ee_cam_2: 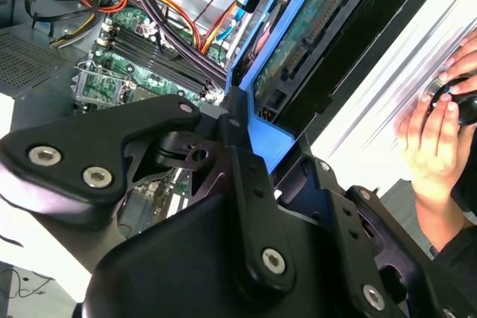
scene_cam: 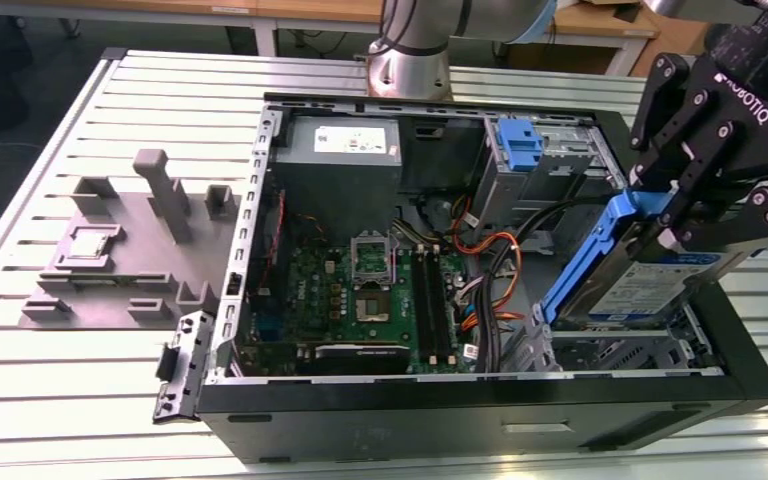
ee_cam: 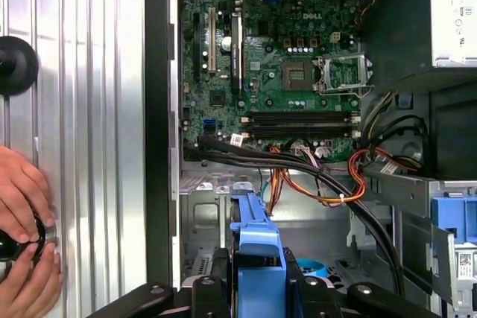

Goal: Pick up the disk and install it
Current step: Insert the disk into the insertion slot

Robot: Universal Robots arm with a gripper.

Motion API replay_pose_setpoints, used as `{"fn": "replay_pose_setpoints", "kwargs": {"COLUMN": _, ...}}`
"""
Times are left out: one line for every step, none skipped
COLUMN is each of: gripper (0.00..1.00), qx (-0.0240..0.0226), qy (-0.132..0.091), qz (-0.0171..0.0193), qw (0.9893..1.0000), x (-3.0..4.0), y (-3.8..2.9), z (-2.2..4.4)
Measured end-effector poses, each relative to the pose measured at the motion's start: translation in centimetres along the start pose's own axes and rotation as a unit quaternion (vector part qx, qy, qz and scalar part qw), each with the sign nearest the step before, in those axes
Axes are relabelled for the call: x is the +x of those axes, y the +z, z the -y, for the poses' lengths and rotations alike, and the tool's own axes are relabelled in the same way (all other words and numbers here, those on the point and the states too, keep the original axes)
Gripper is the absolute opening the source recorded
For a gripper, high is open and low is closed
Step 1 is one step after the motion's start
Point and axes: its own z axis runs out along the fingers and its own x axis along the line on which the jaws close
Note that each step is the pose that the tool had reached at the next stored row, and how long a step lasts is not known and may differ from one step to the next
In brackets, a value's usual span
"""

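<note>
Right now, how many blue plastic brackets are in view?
2. One bracket carries the disk held by the tool, at the exterior view's right. The other bracket, bare, sits in the drive cage. More may be hidden.

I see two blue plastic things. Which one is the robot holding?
The disk with blue side rails, tilted over the case at the exterior view's right, clamped in the gripper. The other blue bracket sits untouched in the drive bay.

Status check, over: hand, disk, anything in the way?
Hand shut on disk, at its blue rail. Disk tilted over drive bay, not seated. Black cables run close beside bay.
</note>
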Motion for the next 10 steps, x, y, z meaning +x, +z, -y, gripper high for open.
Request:
{"fn": "replay_pose_setpoints", "kwargs": {"gripper": 0.36, "qx": -0.0002, "qy": 0.000, "qz": -0.0004, "qw": 1.0000, "x": 0.00, "y": 0.02, "z": -0.03}}
{"fn": "replay_pose_setpoints", "kwargs": {"gripper": 0.36, "qx": -0.0005, "qy": 0.000, "qz": -0.0007, "qw": 1.0000, "x": 0.01, "y": 0.06, "z": -0.06}}
{"fn": "replay_pose_setpoints", "kwargs": {"gripper": 0.36, "qx": -0.0008, "qy": 0.000, "qz": -0.0009, "qw": 1.0000, "x": 0.01, "y": 0.10, "z": -0.09}}
{"fn": "replay_pose_setpoints", "kwargs": {"gripper": 0.36, "qx": -0.0011, "qy": 0.000, "qz": -0.0010, "qw": 1.0000, "x": 0.01, "y": 0.13, "z": -0.11}}
{"fn": "replay_pose_setpoints", "kwargs": {"gripper": 0.36, "qx": -0.0014, "qy": 0.000, "qz": -0.0013, "qw": 1.0000, "x": 0.01, "y": 0.15, "z": -0.15}}
{"fn": "replay_pose_setpoints", "kwargs": {"gripper": 0.36, "qx": -0.0016, "qy": 0.000, "qz": -0.0014, "qw": 1.0000, "x": 0.01, "y": 0.19, "z": -0.15}}
{"fn": "replay_pose_setpoints", "kwargs": {"gripper": 0.36, "qx": -0.0018, "qy": 0.000, "qz": -0.0015, "qw": 1.0000, "x": 0.01, "y": 0.22, "z": -0.15}}
{"fn": "replay_pose_setpoints", "kwargs": {"gripper": 0.36, "qx": -0.0018, "qy": 0.000, "qz": -0.0016, "qw": 1.0000, "x": 0.01, "y": 0.27, "z": -0.15}}
{"fn": "replay_pose_setpoints", "kwargs": {"gripper": 0.36, "qx": -0.0019, "qy": -0.001, "qz": -0.0016, "qw": 1.0000, "x": 0.01, "y": 0.33, "z": -0.15}}
{"fn": "replay_pose_setpoints", "kwargs": {"gripper": 0.36, "qx": -0.0021, "qy": -0.002, "qz": -0.0015, "qw": 1.0000, "x": 0.02, "y": 0.39, "z": -0.15}}
